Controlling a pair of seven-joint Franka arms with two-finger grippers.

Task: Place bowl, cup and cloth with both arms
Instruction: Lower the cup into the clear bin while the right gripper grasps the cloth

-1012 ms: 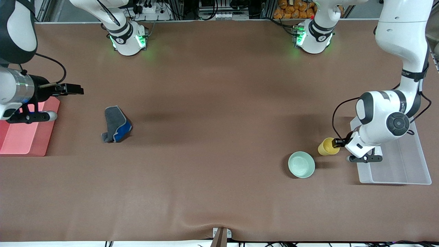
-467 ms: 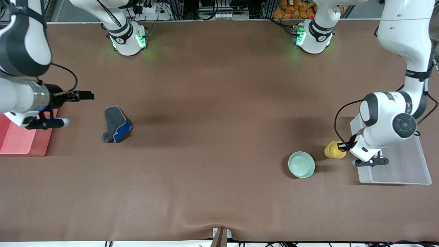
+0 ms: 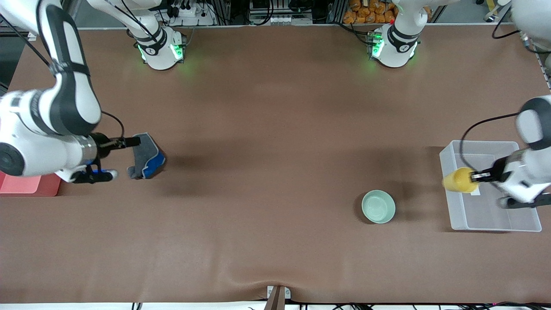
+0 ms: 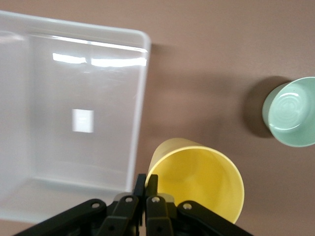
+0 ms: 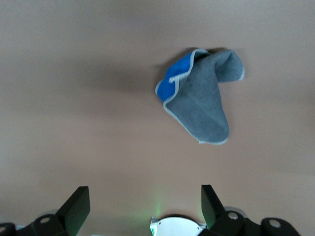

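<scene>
My left gripper (image 3: 475, 175) is shut on the rim of the yellow cup (image 3: 459, 180) and holds it in the air, tilted on its side, over the rim of the clear bin (image 3: 486, 211). In the left wrist view the fingertips (image 4: 146, 181) pinch the cup's (image 4: 202, 177) wall. The mint-green bowl (image 3: 378, 206) stands upright on the table beside the bin and also shows in the left wrist view (image 4: 291, 112). The crumpled blue and grey cloth (image 3: 147, 156) lies toward the right arm's end. My right gripper (image 3: 131, 141) is open and empty high in the air, short of the cloth; the cloth (image 5: 199, 101) lies ahead of the gripper (image 5: 143, 199).
A red tray (image 3: 30, 186) lies at the right arm's end of the table, mostly hidden under the right arm. The clear bin (image 4: 88, 78) holds only a small white label. The brown table mat has a straight edge nearest the front camera.
My left gripper has lifted the cup from beside the bowl and carried it to the clear bin's rim. My right arm has swung from over the red tray toward the cloth.
</scene>
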